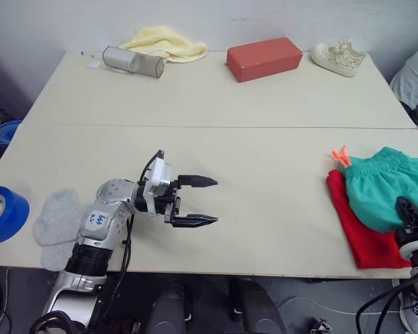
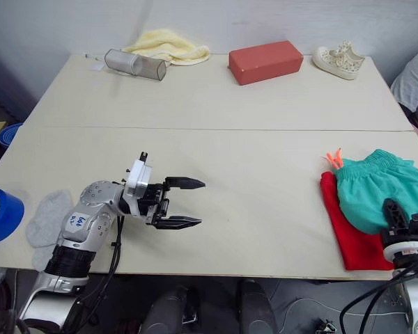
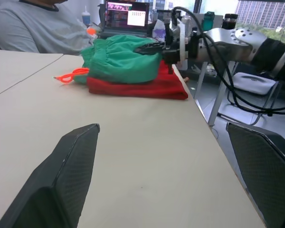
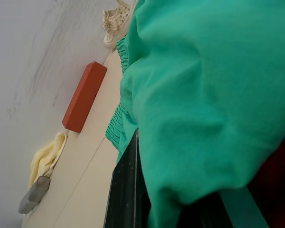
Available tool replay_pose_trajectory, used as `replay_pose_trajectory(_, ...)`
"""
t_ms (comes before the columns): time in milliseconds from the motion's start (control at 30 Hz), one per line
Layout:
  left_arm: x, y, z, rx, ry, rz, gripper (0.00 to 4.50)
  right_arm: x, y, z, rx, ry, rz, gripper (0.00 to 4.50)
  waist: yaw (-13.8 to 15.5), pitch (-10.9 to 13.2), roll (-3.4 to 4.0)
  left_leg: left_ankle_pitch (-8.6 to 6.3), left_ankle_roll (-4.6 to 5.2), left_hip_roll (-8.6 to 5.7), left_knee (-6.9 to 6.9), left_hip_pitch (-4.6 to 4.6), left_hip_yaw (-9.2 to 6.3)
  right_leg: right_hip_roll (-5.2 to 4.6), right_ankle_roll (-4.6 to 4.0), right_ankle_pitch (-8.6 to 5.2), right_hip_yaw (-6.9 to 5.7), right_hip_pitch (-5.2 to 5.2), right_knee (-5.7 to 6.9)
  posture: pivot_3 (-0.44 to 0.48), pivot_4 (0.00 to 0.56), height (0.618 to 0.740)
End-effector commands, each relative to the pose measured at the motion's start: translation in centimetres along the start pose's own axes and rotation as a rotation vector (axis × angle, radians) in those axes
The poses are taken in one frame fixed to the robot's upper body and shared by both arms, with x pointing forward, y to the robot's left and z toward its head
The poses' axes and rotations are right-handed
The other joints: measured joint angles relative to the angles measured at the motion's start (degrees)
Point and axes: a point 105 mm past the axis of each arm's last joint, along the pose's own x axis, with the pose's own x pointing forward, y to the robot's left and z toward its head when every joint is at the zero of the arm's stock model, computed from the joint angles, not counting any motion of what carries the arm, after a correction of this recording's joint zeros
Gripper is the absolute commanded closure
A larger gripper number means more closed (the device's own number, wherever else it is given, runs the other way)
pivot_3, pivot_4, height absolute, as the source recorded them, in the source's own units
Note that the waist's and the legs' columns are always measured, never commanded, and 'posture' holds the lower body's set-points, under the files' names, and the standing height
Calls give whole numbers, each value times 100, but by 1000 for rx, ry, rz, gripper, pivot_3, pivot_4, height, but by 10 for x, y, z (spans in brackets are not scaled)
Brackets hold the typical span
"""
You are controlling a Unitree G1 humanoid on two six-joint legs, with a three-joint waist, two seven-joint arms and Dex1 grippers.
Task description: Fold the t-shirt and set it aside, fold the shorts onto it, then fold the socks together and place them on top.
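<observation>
**Socks left to fold; shirt folded, shorts still being laid on it**

Leftmost, the socks (image 1: 59, 226) were seen lying as a loose pair of light grey knit pieces at the near left corner of the table (image 1: 265, 149), just beside a blue tape roll (image 1: 1, 212) and partly under the left arm. They were judged to be very light, soft and limp, with no stiffness to hold a shape, so a pinch through both layers near a cuff or toe end was thought the best hold; a grip on a single layer would probably let the other sock slip off.

Further along, the left gripper (image 1: 198, 202) was seen above bare tabletop, well apart from the socks, with its two black fingers spread wide and nothing held or touched between them.

At the near right edge, the t-shirt (image 1: 359, 233) lay folded flat as a bright red pad, and the shorts (image 1: 383, 191) were held over it by the right gripper, the neon orange drawstring (image 1: 340, 158) trailing off toward the table's middle. Both were judged soft and easily rumpled, and likely to shift if dragged.

Rightmost, the right gripper (image 2: 402, 219) was seen at the near side of the shorts, one finger pressed against the teal fabric. Its jaws were closed on the cloth.
</observation>
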Motion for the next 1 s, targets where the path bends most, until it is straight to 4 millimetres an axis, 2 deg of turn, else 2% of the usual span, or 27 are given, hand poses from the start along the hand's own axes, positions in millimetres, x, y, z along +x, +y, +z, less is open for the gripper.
replay_pose_trajectory(33,-1,-2,9,45,-8,-5,14,-6,6,1,20,-11,-1,4500,-39,0,0,0,-1,0,0,0,-2,-1,-3,-1,-1,0,0,0,150,740)
replay_pose_trajectory(100,-2,-1,9,47,-8,-2,14,-9,6,8,26,-41,0,4500,-45,0,0,0,-1,-1,-4,0,-2,-1,-7,-4,-2,0,1,0,150,740)
replay_pose_trajectory(200,-2,-2,9,48,-7,0,14,-14,20,31,40,-90,78,4500,-45,0,0,1,-3,-1,-6,-1,-4,2,-9,-6,-5,-1,1,0,150,740)
replay_pose_trajectory(267,-2,-2,8,48,-6,-1,14,-15,26,38,32,-98,105,4500,-42,0,0,1,-3,-2,-5,-1,-4,2,-9,-5,-5,-1,1,0,150,740)
replay_pose_trajectory(333,-1,-2,8,47,-6,-1,14,-16,37,49,19,-131,169,4500,-40,1,-2,0,-3,-2,-3,-1,-5,2,-9,-5,-6,0,0,0,150,740)
replay_pose_trajectory(467,1,-2,6,46,-5,-8,14,-16,75,89,15,-258,310,4500,-49,1,-2,0,-2,-4,-2,-1,-3,3,-8,-5,-3,-1,3,0,150,740)
replay_pose_trajectory(567,0,-1,6,46,-2,-10,14,-22,91,104,-17,-254,340,4500,-42,1,-2,1,-3,-4,-3,1,-5,5,-8,-5,-5,-1,5,0,150,740)
replay_pose_trajectory(667,0,-1,5,48,2,-10,14,-27,91,98,-54,-193,316,4500,2,2,-14,4,-8,-1,-5,0,-12,8,-10,-7,-12,1,3,0,150,740)
replay_pose_trajectory(767,1,0,6,49,0,-11,14,-31,76,82,-75,-135,257,4500,46,2,-14,4,-8,-3,-3,-1,-11,5,-10,-7,-10,1,2,0,150,740)
replay_pose_trajectory(1000,3,-1,7,49,-1,-22,14,-43,27,16,-14,17,109,4500,74,0,-12,2,-6,0,-3,0,-10,4,-10,-6,-8,1,4,0,150,740)
